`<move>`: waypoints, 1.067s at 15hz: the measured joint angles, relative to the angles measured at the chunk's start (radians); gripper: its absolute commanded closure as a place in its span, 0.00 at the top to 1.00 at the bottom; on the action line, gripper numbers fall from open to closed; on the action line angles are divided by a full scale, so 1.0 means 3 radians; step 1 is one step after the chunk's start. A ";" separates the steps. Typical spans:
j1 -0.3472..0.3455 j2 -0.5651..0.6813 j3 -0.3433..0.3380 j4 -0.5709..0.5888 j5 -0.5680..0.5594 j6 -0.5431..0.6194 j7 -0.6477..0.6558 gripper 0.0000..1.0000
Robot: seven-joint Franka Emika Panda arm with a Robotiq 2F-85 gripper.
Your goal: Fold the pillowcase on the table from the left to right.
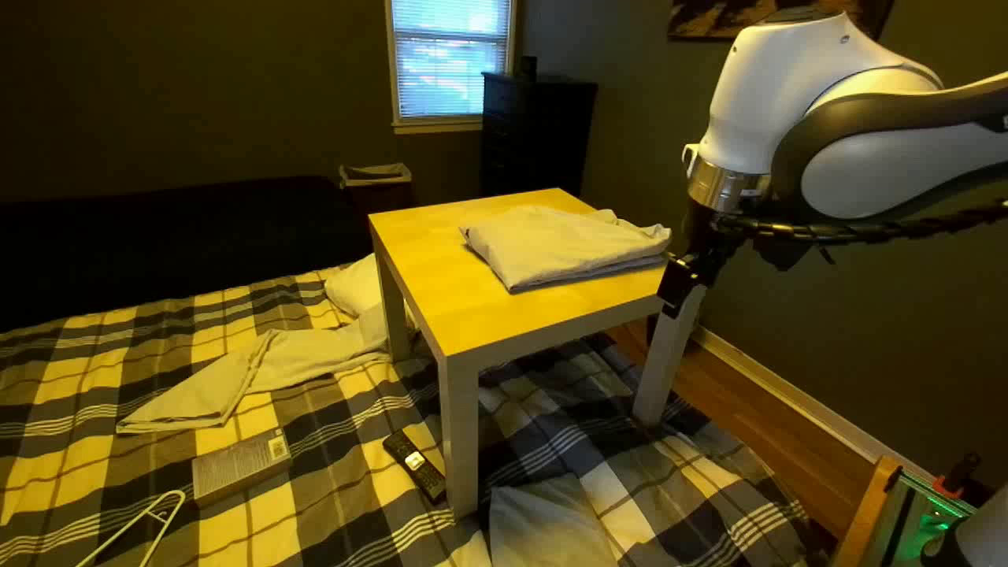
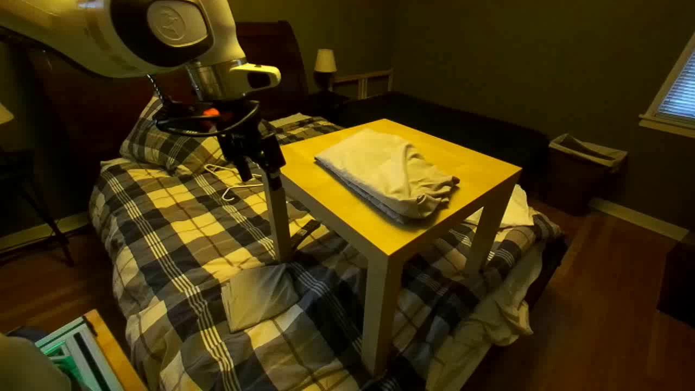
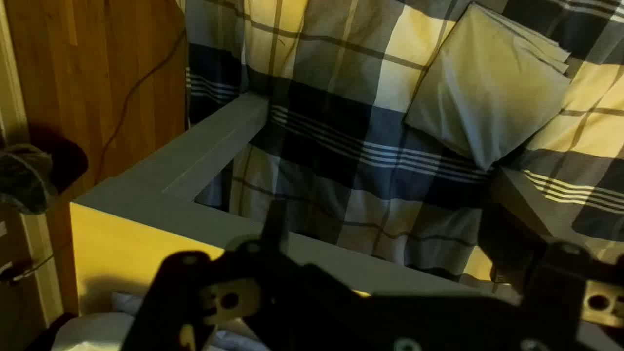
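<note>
While the empty hand (image 2: 259,175) hangs spread beside the table (image 2: 331,187), this seems the approach, and next it should pinch the pillowcase (image 2: 380,168) by its left edge.

Pillowcase (image 1: 563,244) is matt cloth, visibly creased. Table (image 1: 437,272) has a smooth, wood-look top with a faint sheen. Bedspread (image 2: 182,217) is matt, rumpled cloth; floor (image 3: 92,63), smooth wooden boards. Arm (image 1: 760,98) presents a smooth, plastic-looking shell and a shiny metal collar (image 1: 717,186). Fingers (image 2: 273,155) appear matt, material not determinable. Remote control (image 1: 423,474) appears plastic.
</note>
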State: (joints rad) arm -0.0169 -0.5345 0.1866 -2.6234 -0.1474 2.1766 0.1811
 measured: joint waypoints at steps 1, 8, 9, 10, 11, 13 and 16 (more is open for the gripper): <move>0.0000 0.0000 0.0000 0.0000 0.0000 0.0000 0.0000 1.00; 0.0004 0.0000 -0.0004 0.0000 0.0000 0.0000 0.0000 1.00; 0.0010 0.0003 -0.0005 0.0008 0.0000 0.0000 0.0000 1.00; 0.0024 0.0014 0.0002 0.0030 0.0000 -0.0001 0.0000 1.00; 0.0046 0.0037 0.0022 0.0074 0.0000 -0.0005 0.0006 1.00; 0.0089 0.0141 0.0136 0.0229 -0.0004 -0.0024 0.0130 1.00; 0.0103 0.0439 0.0412 0.0602 -0.0103 -0.0137 0.0581 1.00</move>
State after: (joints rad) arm 0.0140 -0.4029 0.3102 -2.4429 -0.1784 2.1354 0.3555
